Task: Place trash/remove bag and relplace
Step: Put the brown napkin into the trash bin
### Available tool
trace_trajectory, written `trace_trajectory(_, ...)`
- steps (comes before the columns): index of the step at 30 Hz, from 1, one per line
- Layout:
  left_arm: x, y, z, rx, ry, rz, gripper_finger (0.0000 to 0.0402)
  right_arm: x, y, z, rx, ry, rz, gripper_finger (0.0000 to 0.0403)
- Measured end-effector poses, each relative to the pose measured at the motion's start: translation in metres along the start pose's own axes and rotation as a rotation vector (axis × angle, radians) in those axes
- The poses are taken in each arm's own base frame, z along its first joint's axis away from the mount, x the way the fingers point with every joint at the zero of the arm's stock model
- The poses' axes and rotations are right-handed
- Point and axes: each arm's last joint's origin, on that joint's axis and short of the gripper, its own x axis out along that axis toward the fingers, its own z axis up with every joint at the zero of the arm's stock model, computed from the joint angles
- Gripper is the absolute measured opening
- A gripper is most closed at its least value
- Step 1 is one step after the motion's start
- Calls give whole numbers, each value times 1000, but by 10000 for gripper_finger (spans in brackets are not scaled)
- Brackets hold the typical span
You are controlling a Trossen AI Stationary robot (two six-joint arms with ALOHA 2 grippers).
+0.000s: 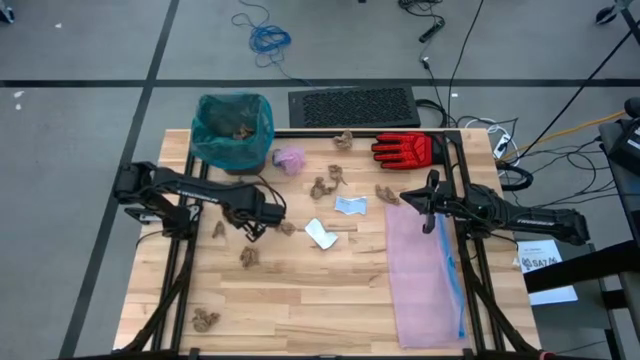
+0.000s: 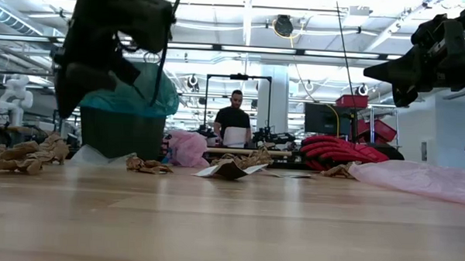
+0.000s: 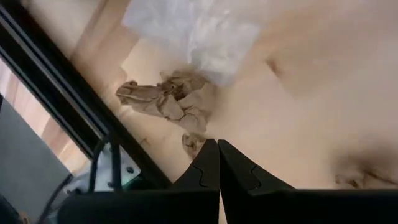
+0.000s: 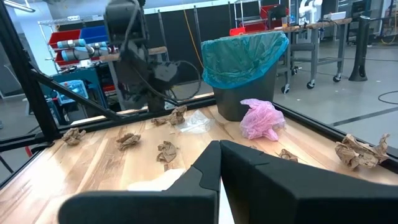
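Observation:
The teal bag [image 1: 232, 128] lines a dark bin [image 2: 122, 134] at the table's far left, with a few brown wads inside. Trash lies scattered on the wood: brown wads [image 1: 248, 256] [image 1: 325, 185] [image 1: 205, 320], a white piece [image 1: 320, 233], a pale blue piece [image 1: 350, 205] and a purple wad [image 1: 290, 160]. My left gripper [image 1: 255, 230] points steeply down, shut, above the table among the wads. In the left wrist view a brown wad [image 3: 168, 99] lies just beyond my left gripper [image 3: 217, 144]. My right gripper [image 1: 408, 198] hangs level and shut over the pink bag's far end.
A pale pink bag with a blue strip [image 1: 425, 275] lies flat at the right. A red glove [image 1: 403, 150] rests at the far right, and black frame rails [image 1: 180, 260] run along the table's sides. A person stands in the room beyond the table [image 2: 234, 123].

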Motion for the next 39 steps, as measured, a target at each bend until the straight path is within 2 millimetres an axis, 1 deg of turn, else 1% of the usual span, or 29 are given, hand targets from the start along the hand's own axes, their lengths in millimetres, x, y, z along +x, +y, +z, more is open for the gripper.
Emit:
trace_trajectory(3,12,6,-1,-27,-3,73,4,0,0,0,3,0,0,0)
trace_trajectory(5,18,8,-3,-41,12,101,18,0,0,0,11,0,0,0)
trace_trajectory(8,22,9,-3,-53,16,105,55,0,0,0,15,1,0,0)
trace_trajectory(12,25,8,-3,-53,1,100,117,0,0,0,15,0,1,0)
trace_trajectory(17,37,9,-2,-67,2,91,190,0,0,0,15,0,0,0)
trace_trajectory(20,47,10,-1,-66,6,69,213,0,0,0,15,0,0,0)
trace_trajectory(22,55,8,1,-58,2,28,217,0,0,0,15,0,0,0)
trace_trajectory(26,70,7,3,-69,-25,-22,210,0,0,0,15,0,0,0)
trace_trajectory(30,74,10,4,-85,-31,-25,180,0,0,0,15,0,0,0)
trace_trajectory(33,75,10,5,-76,-47,0,133,0,0,0,15,0,1,0)
trace_trajectory(35,72,8,5,-49,-67,3,88,0,0,0,15,0,0,0)
trace_trajectory(37,67,6,5,-26,-81,-1,33,0,0,0,15,0,0,0)
trace_trajectory(38,64,4,5,-7,-83,0,19,0,0,0,15,0,0,0)
trace_trajectory(39,60,2,5,4,-89,-1,16,0,0,0,15,0,0,0)
